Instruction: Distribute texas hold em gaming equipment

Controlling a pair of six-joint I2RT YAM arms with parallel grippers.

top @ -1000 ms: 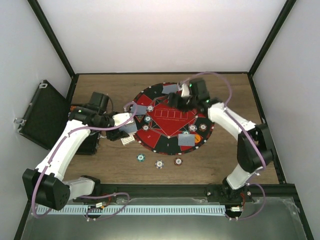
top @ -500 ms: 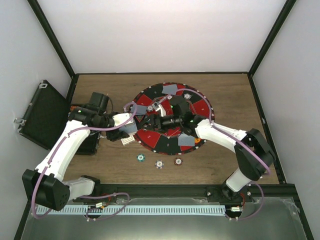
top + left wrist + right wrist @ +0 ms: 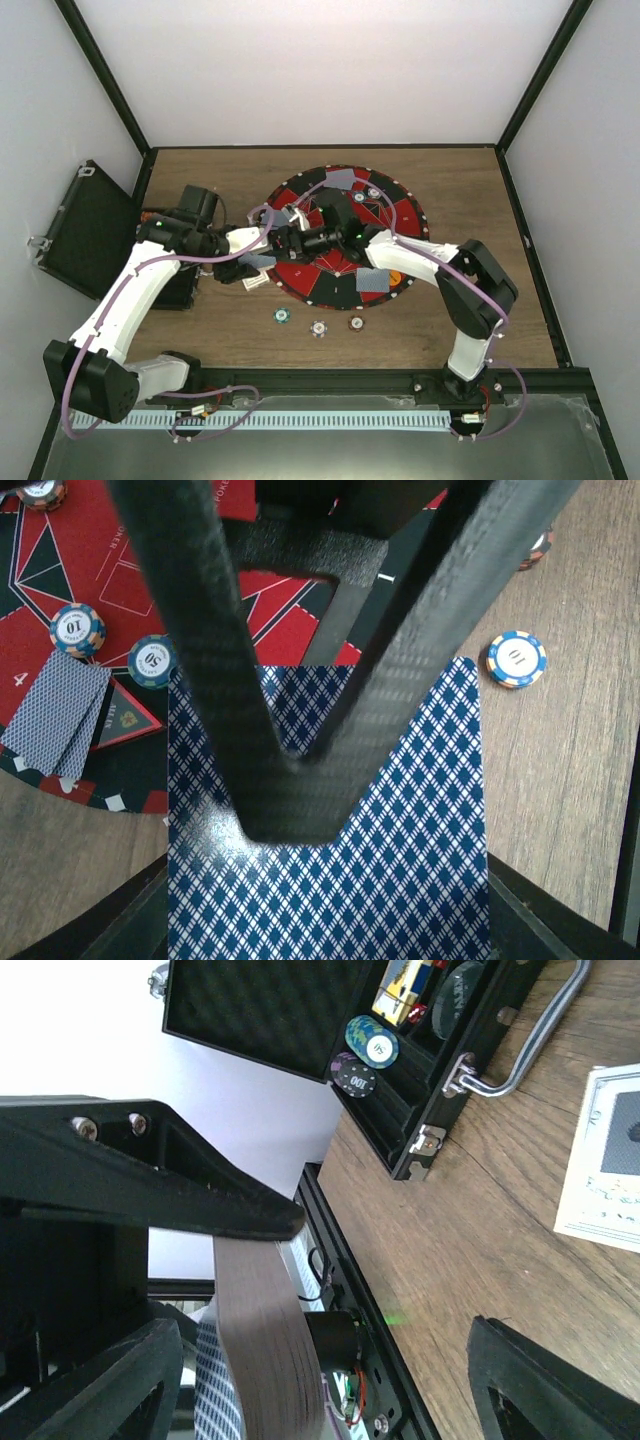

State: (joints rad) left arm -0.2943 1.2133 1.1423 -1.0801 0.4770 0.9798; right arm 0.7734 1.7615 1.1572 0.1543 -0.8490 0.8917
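Robot laboratory test cell. The enclosure is formed by plain white walls (image 3: 320, 70) set in black frame struts (image 3: 105, 75), and a wooden table (image 3: 230, 335) is housed inside. A left arm (image 3: 125, 300) and a right arm (image 3: 470, 290) are bolted beside a metal rail (image 3: 330, 420) at the near edge. Purple cables (image 3: 66, 405) are routed along both arms.

From above, the right arm (image 3: 410, 258) covers the middle of the mat (image 3: 402, 213). At the left wrist, the deck (image 3: 400, 880) runs off the bottom edge, and black fingers (image 3: 205, 680) hide its middle. One chip (image 3: 542, 548) on the right peeks from behind a finger; another chip (image 3: 40, 490) is cut by the top edge. At the right wrist, the white sheet (image 3: 600, 1190) is cut off on the right, the case (image 3: 290, 1020) at the top.
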